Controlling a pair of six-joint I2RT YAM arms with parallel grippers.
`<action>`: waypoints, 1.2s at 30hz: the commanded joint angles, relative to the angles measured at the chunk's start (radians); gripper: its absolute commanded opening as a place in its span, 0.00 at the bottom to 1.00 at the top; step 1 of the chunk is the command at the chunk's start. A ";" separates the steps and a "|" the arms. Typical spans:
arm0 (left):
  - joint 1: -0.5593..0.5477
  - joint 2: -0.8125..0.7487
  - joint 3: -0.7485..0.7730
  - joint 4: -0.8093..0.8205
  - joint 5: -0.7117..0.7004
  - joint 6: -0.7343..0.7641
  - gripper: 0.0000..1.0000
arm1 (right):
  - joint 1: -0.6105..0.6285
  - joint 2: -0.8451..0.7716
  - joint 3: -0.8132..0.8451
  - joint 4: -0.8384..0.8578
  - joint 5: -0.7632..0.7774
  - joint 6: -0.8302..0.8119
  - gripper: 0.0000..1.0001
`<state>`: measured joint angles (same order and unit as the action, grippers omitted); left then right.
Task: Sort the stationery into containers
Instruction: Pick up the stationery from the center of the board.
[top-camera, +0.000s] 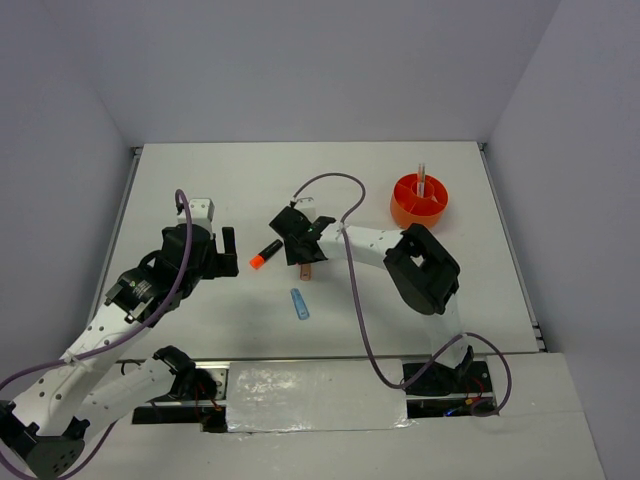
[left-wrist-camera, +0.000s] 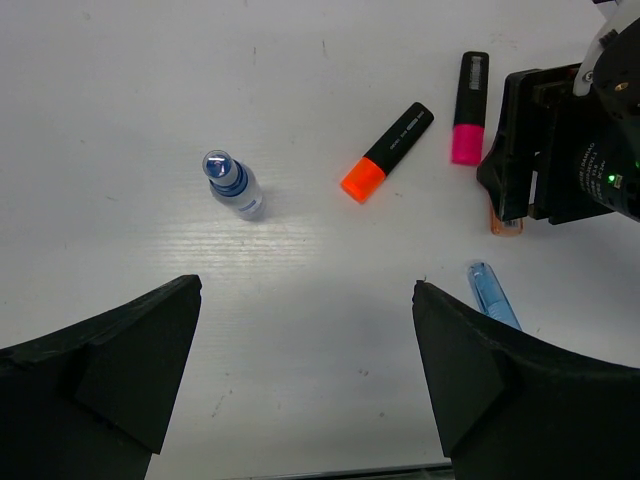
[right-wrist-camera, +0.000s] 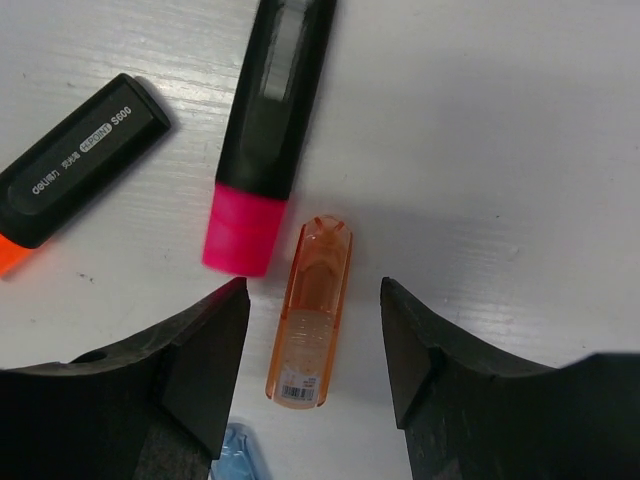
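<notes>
Sorting barely begun. Orange tub (top-camera: 420, 200), near far right corner, holds only thin pens (top-camera: 422, 178).
Loose mid-bench: peach bar (right-wrist-camera: 310, 315), pink highlighter (right-wrist-camera: 262, 150), orange highlighter (left-wrist-camera: 388, 152), light-blue strip (left-wrist-camera: 493, 295), blue-capped bottle (left-wrist-camera: 232, 186).
Right gripper (right-wrist-camera: 312, 290) partly open, closing, straddling peach bar, gripping nothing.
Left gripper (left-wrist-camera: 305, 290) wide open, empty.
</notes>
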<state>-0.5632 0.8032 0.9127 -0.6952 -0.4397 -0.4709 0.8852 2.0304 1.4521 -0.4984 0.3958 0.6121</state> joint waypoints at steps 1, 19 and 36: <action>0.005 -0.010 0.017 0.023 0.007 0.008 0.99 | -0.008 0.013 -0.001 0.018 -0.017 -0.005 0.61; 0.005 -0.021 0.015 0.022 0.010 0.008 0.99 | -0.015 0.022 -0.027 0.032 -0.057 -0.008 0.05; 0.003 -0.025 0.012 0.023 0.015 0.011 0.99 | -0.294 -0.726 -0.519 0.463 0.184 -0.054 0.00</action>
<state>-0.5632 0.7940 0.9127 -0.6949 -0.4286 -0.4706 0.6674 1.4006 1.0195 -0.1234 0.3988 0.4900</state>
